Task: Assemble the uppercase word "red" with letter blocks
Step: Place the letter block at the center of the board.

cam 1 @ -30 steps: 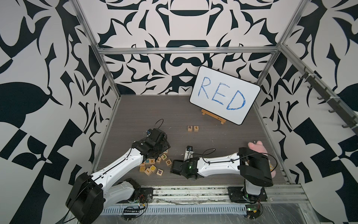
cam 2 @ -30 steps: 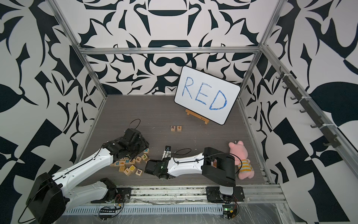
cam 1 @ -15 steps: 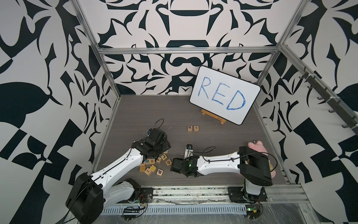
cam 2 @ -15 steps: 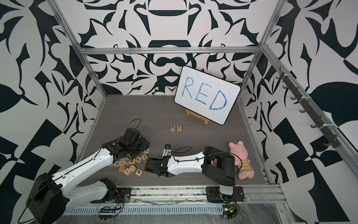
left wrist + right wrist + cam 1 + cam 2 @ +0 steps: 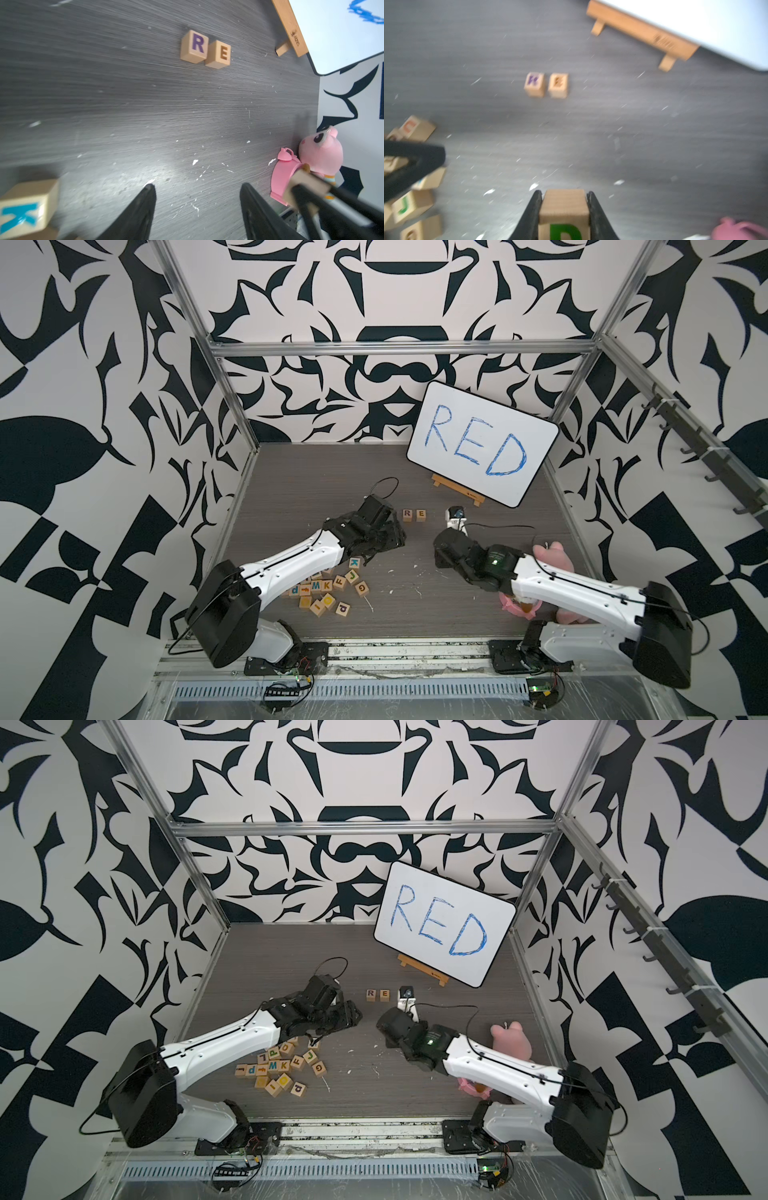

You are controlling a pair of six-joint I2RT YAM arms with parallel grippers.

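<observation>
Two letter blocks lie side by side on the dark table, the purple R [image 5: 407,513] [image 5: 197,44] and the orange E [image 5: 421,513] [image 5: 222,54], reading "RE". My right gripper [image 5: 563,193] is shut on the block with the green D [image 5: 563,207], holding it above the table, nearer than the pair and to its right. In both top views the gripper hides that block. My left gripper [image 5: 197,186] [image 5: 392,537] hovers open and empty just left of the pair.
Several loose letter blocks [image 5: 328,585] lie in a pile under my left arm, with a blue K [image 5: 25,209] nearest. The whiteboard [image 5: 482,443] on its wooden stand [image 5: 457,491] is at the back right. A pink plush toy [image 5: 548,551] and a pink cup [image 5: 284,176] lie by the right wall.
My right gripper has shut on the D block at the pile's edge and carried it right and farther back. My left gripper has moved toward the R and E.
</observation>
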